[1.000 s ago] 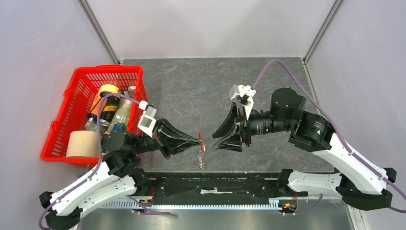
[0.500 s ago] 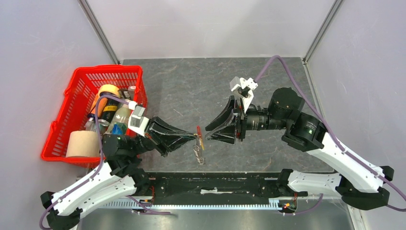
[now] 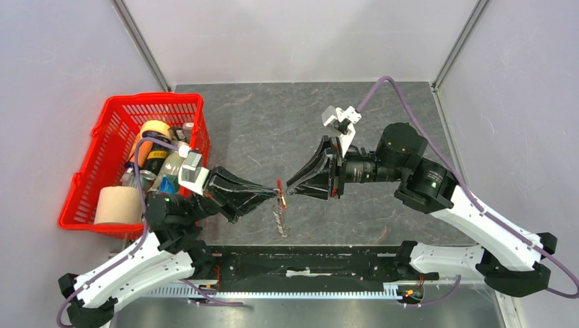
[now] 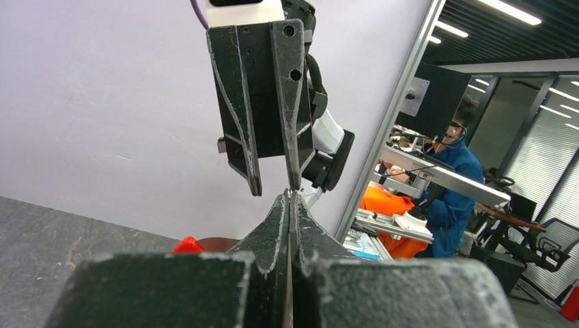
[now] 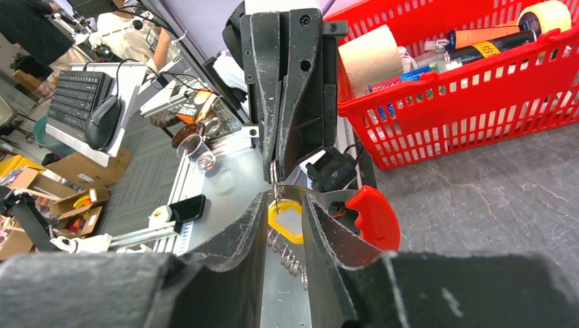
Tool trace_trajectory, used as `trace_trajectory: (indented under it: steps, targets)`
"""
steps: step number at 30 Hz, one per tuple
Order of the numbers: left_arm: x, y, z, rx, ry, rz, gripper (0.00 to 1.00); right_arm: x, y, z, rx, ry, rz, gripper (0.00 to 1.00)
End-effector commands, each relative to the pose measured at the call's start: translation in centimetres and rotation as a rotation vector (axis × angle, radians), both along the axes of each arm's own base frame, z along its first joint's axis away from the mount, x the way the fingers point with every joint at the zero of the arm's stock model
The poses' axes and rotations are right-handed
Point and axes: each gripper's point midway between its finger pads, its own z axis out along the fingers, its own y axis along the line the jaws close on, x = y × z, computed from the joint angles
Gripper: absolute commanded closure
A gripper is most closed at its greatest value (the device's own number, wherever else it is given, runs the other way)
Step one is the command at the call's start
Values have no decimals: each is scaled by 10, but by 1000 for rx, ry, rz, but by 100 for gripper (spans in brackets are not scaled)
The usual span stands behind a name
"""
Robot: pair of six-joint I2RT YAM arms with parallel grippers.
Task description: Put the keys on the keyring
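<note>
My left gripper (image 3: 276,192) is shut on the red keyring (image 3: 278,183) and holds it above the table. A silvery coil (image 3: 280,222) hangs from it. My right gripper (image 3: 289,188) is open with a narrow gap, tip to tip with the left one. In the right wrist view its fingers (image 5: 254,225) flank a small metal loop (image 5: 274,179) at the left gripper's tip (image 5: 276,174). A yellow piece (image 5: 276,213) and the silvery coil (image 5: 287,256) sit in the gap. In the left wrist view one right finger (image 4: 293,137) touches the left tip (image 4: 290,197).
A red plastic basket (image 3: 102,137) with bottles, a tape roll and a paper roll stands at the left. The black rail (image 3: 307,263) with the arm bases runs along the near edge. Grey walls close in the table on three sides.
My left gripper has pulled back and lifted the keyring a little. My right gripper has moved left to meet it and narrowed its jaws.
</note>
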Motion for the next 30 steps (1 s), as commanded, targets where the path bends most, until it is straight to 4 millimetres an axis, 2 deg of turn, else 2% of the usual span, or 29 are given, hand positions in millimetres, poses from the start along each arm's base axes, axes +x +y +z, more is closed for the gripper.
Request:
trace_trajectory:
  steps: [1,8,20,30]
  targets:
    - [-2,10,20,-80,-14,12,98,-3,4,4,25,-3,26,69]
    - [-1,9,20,-81,-13,15,98,-5,5,2,26,1,40,76]
    - [4,8,21,-91,-13,36,98,-10,7,4,39,9,73,99]
    - [3,13,34,-147,-45,46,98,-11,6,7,72,10,72,100]
